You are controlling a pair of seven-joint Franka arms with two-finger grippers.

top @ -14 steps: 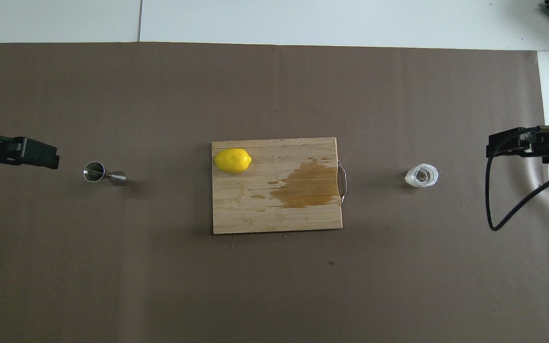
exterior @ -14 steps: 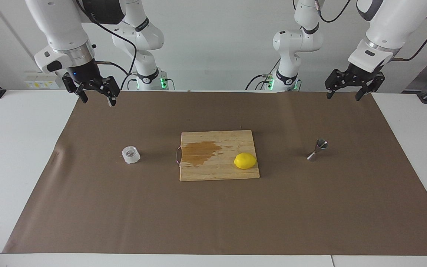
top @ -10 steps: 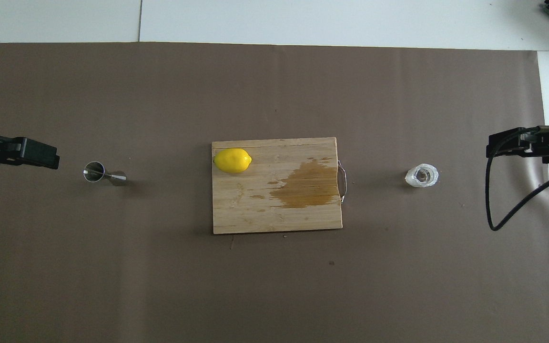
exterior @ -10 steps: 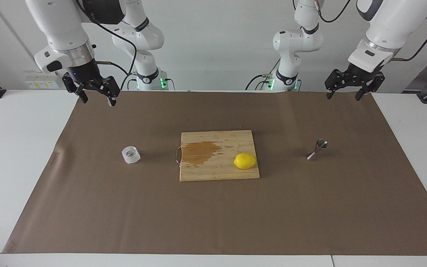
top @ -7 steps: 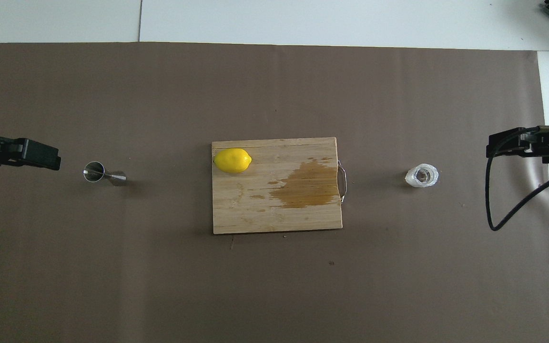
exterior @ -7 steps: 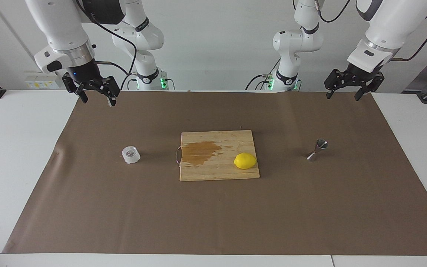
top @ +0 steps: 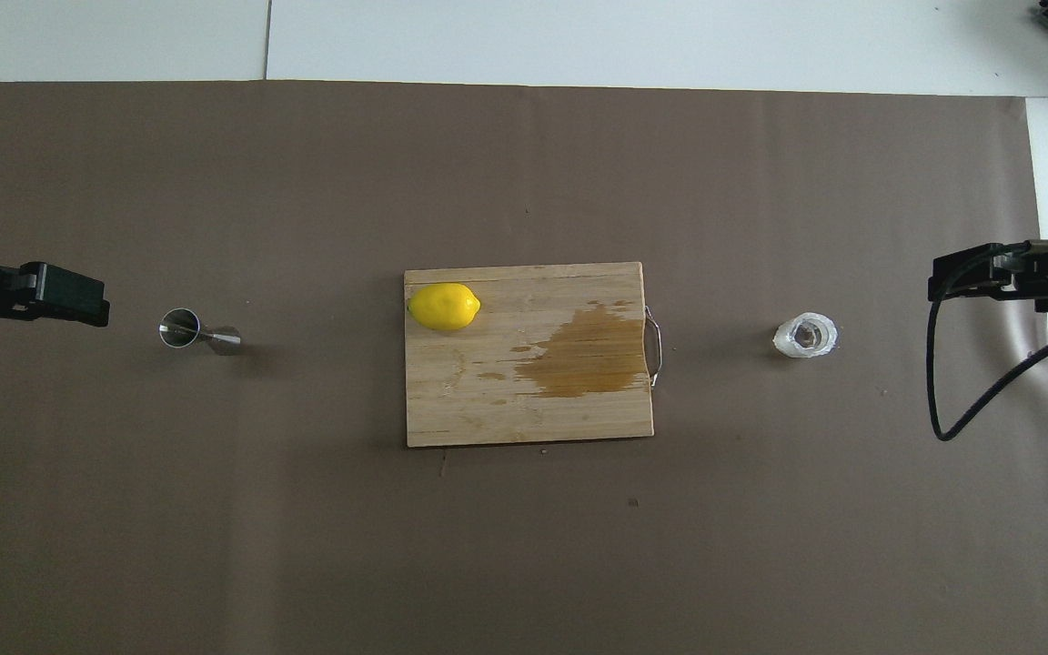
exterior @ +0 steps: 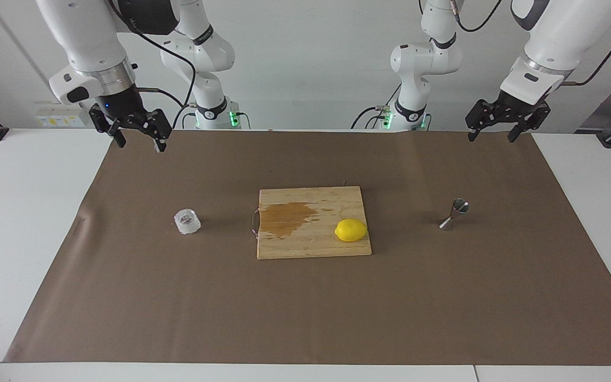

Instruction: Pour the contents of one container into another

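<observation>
Left gripper (exterior: pixel 491 136) shifted slightly; glass cup (exterior: pixel 187 221) and jigger (exterior: pixel 455 214) stand untouched.

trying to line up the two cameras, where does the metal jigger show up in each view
Facing view: the metal jigger stands on the brown mat toward the left arm's end of the table, at that picture's right.
Overhead view: the metal jigger is at that picture's left, level with the board.
Shared landmark: the wooden cutting board with the lemon on its jigger-side end.
</observation>
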